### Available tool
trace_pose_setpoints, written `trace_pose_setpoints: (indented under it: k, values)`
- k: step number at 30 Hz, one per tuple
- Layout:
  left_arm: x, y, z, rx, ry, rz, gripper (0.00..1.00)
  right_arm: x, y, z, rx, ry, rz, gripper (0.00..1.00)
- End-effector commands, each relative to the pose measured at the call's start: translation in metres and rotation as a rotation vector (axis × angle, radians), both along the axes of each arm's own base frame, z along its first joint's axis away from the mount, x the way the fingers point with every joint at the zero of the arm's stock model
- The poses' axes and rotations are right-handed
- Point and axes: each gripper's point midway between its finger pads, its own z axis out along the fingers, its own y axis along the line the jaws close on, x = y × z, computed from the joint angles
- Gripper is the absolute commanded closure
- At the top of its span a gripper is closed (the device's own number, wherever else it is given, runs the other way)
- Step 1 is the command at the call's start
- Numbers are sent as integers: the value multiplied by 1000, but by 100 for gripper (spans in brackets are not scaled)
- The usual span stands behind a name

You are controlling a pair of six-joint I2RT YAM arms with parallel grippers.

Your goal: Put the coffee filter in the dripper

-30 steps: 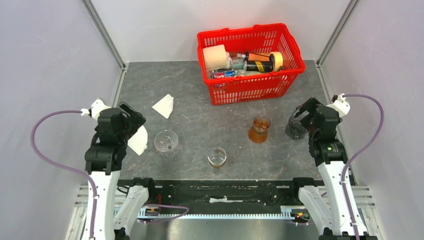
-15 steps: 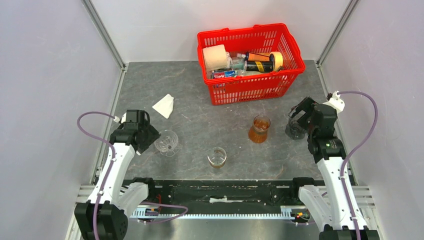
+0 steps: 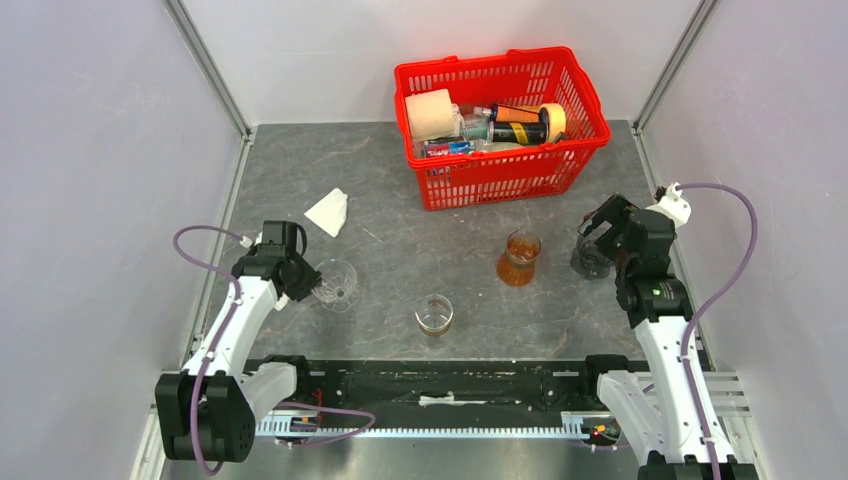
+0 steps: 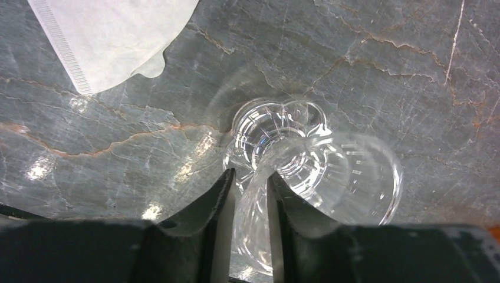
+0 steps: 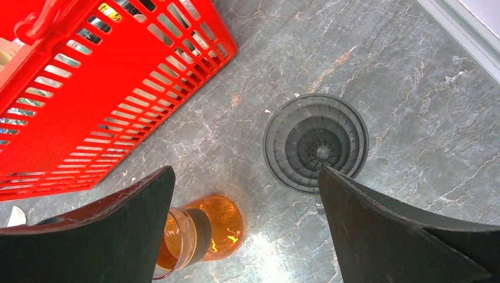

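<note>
**A:** Starting big: what is sitting on the grey table (image 3: 400,240)?

**B:** A red basket (image 3: 500,180) is standing at the far edge, holding a paper roll (image 3: 430,113) and some bottles (image 3: 515,128).

**A:** And what are the arms doing?

**B:** The left gripper (image 4: 250,177) is reaching down at the near left. Its jaws are closing on the wall of the dripper (image 4: 348,177), with one finger on each side of the glass. The right gripper (image 5: 246,171) is hovering with its jaws spread wide above a dark smoky cup (image 5: 315,143), gripping nothing.

**A:** Where is the coffee filter (image 3: 328,212) lying?

**B:** It is lying flat on the table beyond the dripper, near it but not touching. A carafe of brown glass (image 3: 518,258) is standing left of the dark smoky cup, and a small tumbler (image 3: 434,314) is sitting near the front edge.
</note>
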Motion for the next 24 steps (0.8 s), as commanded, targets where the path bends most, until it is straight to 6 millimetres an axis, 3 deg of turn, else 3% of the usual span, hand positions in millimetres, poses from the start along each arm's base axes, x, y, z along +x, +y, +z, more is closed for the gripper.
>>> trace_pose_setpoints:
  k: [1,6,9,16,20,24]
  values:
    - [13,-4,2,-33,-46,15,73,-1,-4,9,-17,-25,-12,1]
    - [18,-4,11,-25,-78,3,94,0,-3,7,-15,-20,-8,1]
    - [24,-5,23,-28,-111,-7,98,1,-1,7,-11,-18,1,1]
    - [50,-25,70,-50,-246,-115,98,4,9,8,-14,-14,74,1]
    - [59,-54,97,-100,-314,-268,98,6,22,9,-8,-20,162,1]
    - [60,-101,135,-233,-425,-485,98,7,27,9,-6,-19,194,1]
